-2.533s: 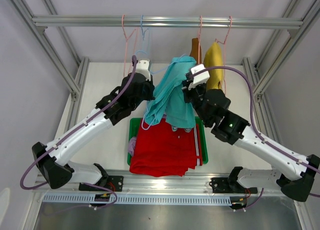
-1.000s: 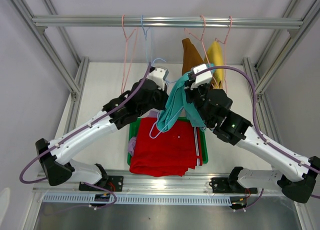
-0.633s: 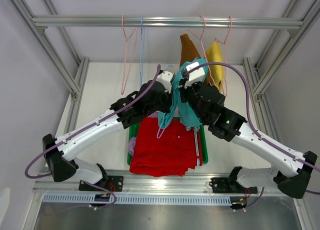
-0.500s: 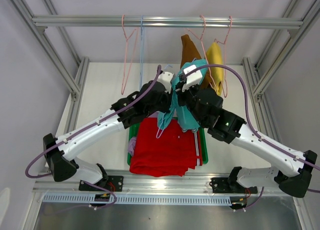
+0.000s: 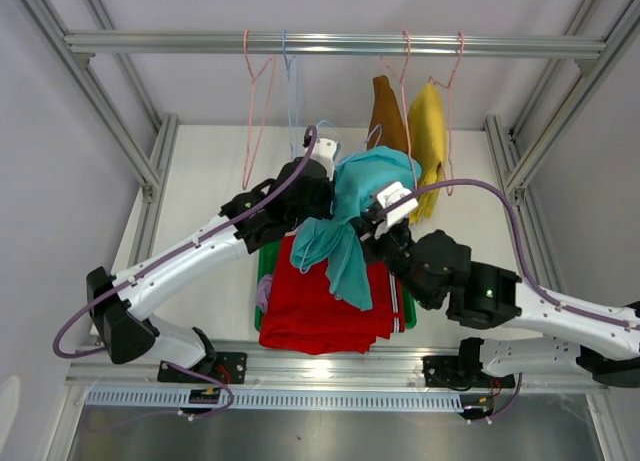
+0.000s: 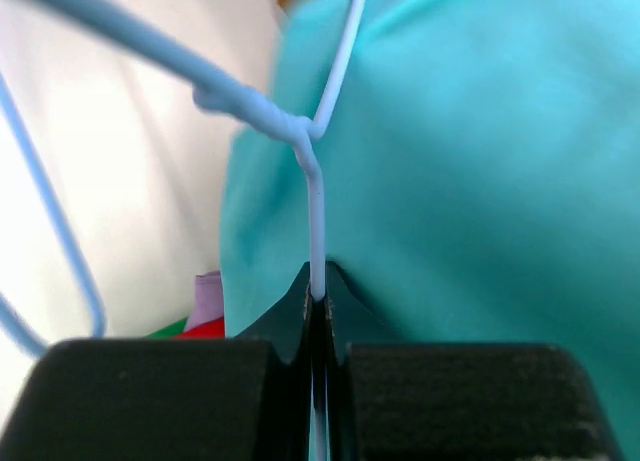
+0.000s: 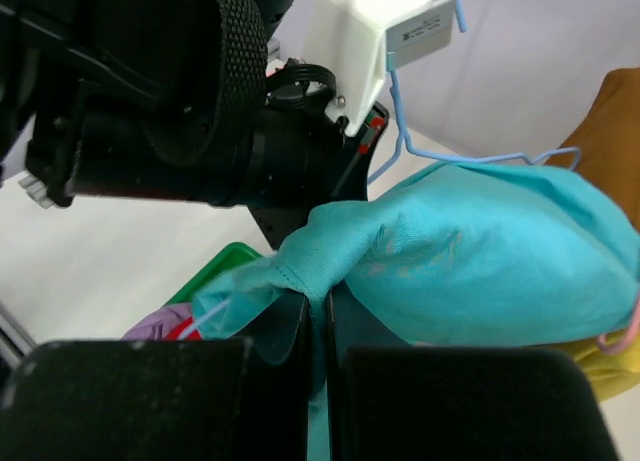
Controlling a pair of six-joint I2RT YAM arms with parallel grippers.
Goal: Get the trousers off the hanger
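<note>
Teal trousers (image 5: 365,186) are bunching at the middle of the frame, just above the green tray (image 5: 408,306), with one end draping onto the red trousers (image 5: 325,306) lying in it. The left gripper (image 6: 317,306) is pinching the thin wire of the blue hanger (image 6: 315,211), jaws fully closed on it. The right gripper (image 7: 315,306) is clamping a fold of the teal cloth, jaws closed.

This looks like the stripping step: one arm bracing the hanger while the other is pulling the garment free. Next, the right arm probably needs to draw the cloth toward six o'clock, clear of the wire, then let go over the tray.

At one o'clock, brown trousers (image 5: 385,106) and yellow trousers (image 5: 428,131) are hanging from the rail (image 5: 150,43), waiting.

A small label on the white box (image 7: 375,26) is showing print too fine to read.
</note>
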